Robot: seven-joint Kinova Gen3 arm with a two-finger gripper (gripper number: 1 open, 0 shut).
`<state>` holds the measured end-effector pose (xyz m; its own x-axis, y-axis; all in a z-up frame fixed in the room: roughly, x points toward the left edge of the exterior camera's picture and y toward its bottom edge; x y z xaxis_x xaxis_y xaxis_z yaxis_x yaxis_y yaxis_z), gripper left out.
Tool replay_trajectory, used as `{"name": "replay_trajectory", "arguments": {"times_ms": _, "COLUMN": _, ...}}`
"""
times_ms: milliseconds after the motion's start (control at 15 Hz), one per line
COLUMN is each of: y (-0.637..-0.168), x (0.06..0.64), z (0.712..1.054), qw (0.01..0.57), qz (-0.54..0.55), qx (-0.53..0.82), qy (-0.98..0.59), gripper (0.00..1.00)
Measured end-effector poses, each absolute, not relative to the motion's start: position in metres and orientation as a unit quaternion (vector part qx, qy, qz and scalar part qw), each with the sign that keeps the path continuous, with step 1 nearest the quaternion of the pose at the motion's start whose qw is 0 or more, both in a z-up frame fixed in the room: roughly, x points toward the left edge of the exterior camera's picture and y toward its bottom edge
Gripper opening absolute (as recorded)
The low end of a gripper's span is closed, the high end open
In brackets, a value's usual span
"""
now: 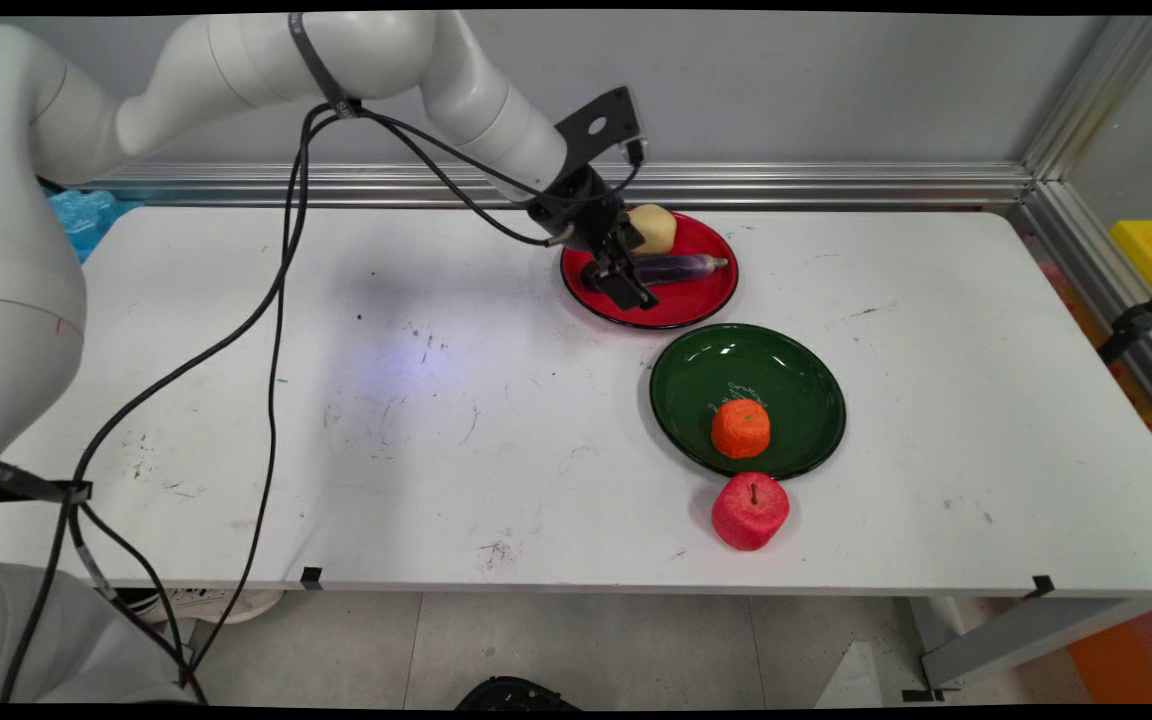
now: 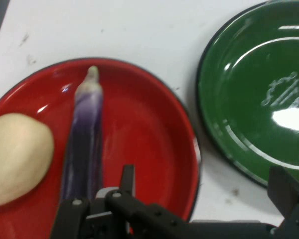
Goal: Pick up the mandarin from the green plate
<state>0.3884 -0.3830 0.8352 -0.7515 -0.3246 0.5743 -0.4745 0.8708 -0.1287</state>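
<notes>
Eggplant (image 2: 84,139) lies beside open jaws' left finger (image 2: 125,185).

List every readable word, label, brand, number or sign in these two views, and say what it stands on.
None can be read in either view.
White arm: no lettering shows on its links.
Green plate: a pale mark in its well is glare, not text.
Red plate, eggplant, potato, orange, apple: unmarked.
Black tabs on the table's near edge: blank.
</notes>
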Motion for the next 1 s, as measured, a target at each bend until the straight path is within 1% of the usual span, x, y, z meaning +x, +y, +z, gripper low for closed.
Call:
{"name": "replay_trajectory", "arguments": {"times_ms": 400, "y": -0.358, "x": 0.343, "z": 0.841, "qw": 0.29, "qz": 0.13, "qx": 0.209, "qy": -0.925, "gripper": 1.0}}
{"name": "replay_trajectory", "arguments": {"times_ms": 1000, "y": -0.324, "x": 0.289, "z": 0.812, "qw": 0.309, "qz": 0.109, "qx": 0.231, "qy": -0.916, "gripper": 1.0}}
